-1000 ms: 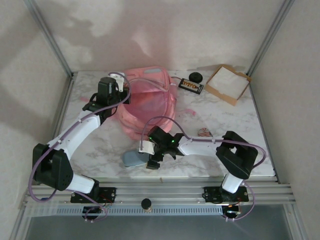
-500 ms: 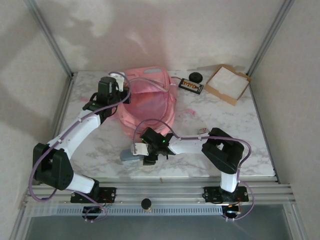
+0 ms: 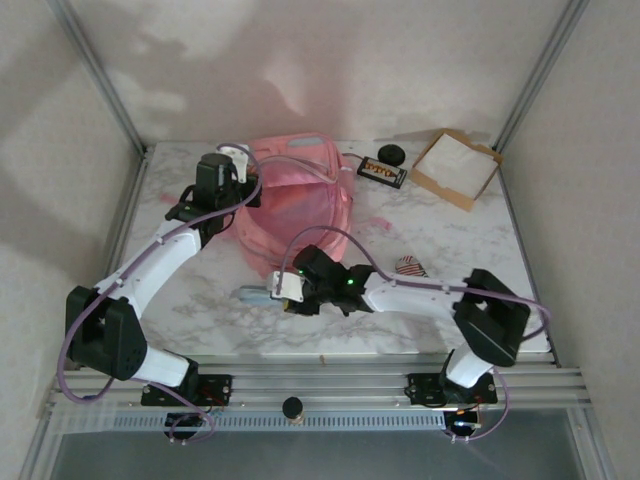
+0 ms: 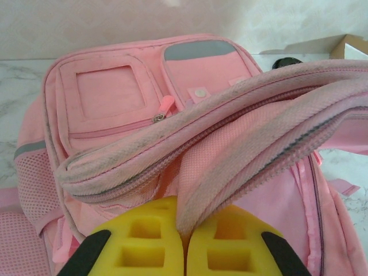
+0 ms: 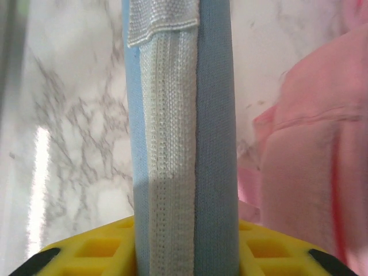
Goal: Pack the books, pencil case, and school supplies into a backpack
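Marble table (image 3: 480,235) bears backpack (image 3: 300,205); right end effector (image 3: 274,295) clamps pencil case (image 3: 250,294).

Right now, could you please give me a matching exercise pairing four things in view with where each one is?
Things:
1. pencil case
2. backpack
3. school supplies
4. cardboard tray

Places:
A. far right corner of the table
B. zipper flap pinched by the left hand
C. lying loose, right of the backpack
D. clamped in the right hand

Pairs: 1-D, 2-B, 3-C, 4-A.
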